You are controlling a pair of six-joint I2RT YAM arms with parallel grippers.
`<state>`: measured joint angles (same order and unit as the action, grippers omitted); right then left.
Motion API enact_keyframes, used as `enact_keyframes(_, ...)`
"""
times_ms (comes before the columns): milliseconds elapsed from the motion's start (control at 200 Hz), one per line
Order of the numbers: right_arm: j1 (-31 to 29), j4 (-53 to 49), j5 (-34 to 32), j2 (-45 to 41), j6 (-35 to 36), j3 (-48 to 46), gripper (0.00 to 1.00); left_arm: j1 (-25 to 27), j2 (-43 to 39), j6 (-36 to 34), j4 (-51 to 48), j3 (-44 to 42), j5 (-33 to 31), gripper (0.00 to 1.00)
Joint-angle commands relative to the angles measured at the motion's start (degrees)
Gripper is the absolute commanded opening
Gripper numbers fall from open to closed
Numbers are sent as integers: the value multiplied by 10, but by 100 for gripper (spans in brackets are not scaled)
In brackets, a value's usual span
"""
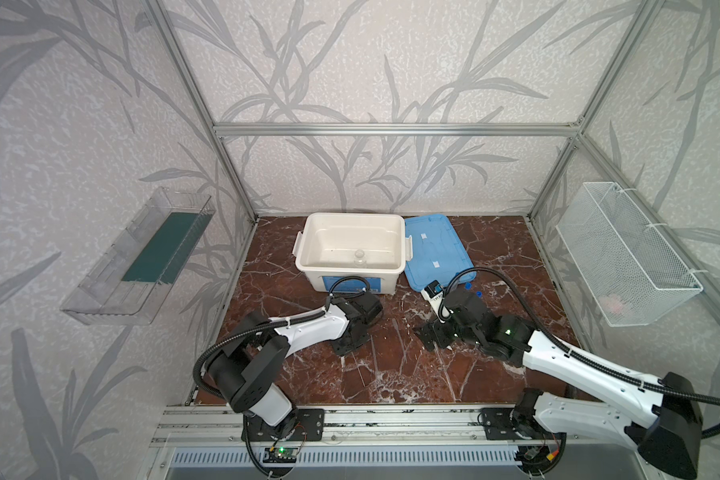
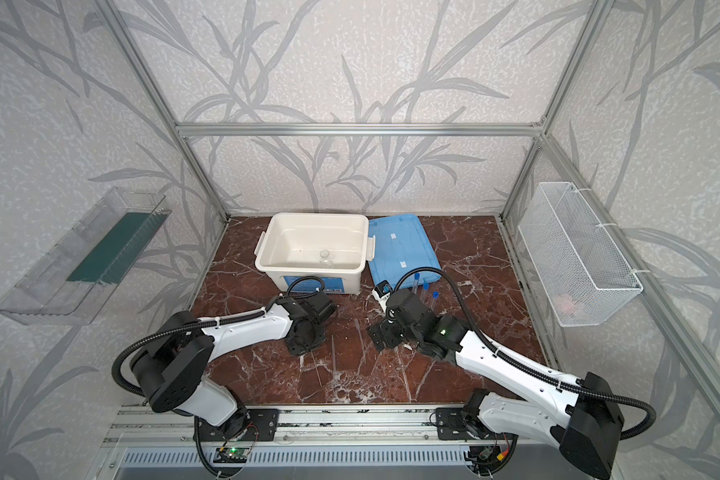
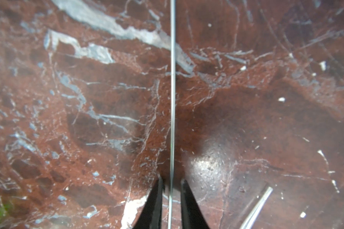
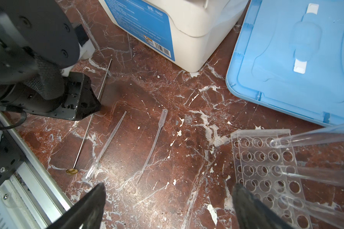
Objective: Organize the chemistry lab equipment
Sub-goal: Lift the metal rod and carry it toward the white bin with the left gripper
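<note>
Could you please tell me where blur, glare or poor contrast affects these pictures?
Left wrist view: the marble table is soft, with a bright glare patch; only the thin rod looks sharp. Right wrist view: the right hand's fingertips are blurred, the pipette crisp. Both top views: evenly lit, yet the clear tubes are hard to see.

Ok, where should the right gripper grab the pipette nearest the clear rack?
Probably grip the pipette at the stem next to its bulb, coming straight down with the right gripper turned across it: it lies flat on the table and thins toward the tip.
</note>
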<state>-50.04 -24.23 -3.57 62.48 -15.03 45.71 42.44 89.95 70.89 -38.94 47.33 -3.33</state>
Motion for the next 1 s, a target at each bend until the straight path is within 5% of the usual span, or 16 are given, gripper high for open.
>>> enact_keyframes(0,-3,7,-2,-4,-6,-2,97,6,22,20,-4,-37,38,10)
enact_keyframes(155,-3,8,1,-7,-11,-4,97,6,1,12,-9,-39,26,0)
enact_keyframes(660,-3,38,20,21,14,50,97,-54,-216,-26,-136,-44,-92,0)
enact_keyframes(825,4,85,99,40,17,81,99,-113,-305,-82,-216,10,-148,0)
enact_keyframes(999,20,130,152,83,8,142,100,-150,-326,-222,-272,125,-209,0)
